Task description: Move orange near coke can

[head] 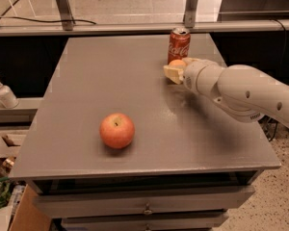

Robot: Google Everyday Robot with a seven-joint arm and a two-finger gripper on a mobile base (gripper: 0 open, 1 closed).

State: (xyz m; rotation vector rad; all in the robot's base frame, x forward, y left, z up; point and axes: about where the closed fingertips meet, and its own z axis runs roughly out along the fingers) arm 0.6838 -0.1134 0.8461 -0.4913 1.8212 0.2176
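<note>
The coke can is red with white script and a silver top, and stands upright near the far right edge of the grey table. The small yellow-orange orange sits between my gripper's tan fingers, just in front of the can's base. My gripper is at the end of the white arm that reaches in from the right, and it is closed around the orange, low over the table.
A larger red-and-yellow apple lies at the front middle of the table. A white pump bottle stands on a ledge to the left. Drawers sit under the table front. A metal rail runs behind.
</note>
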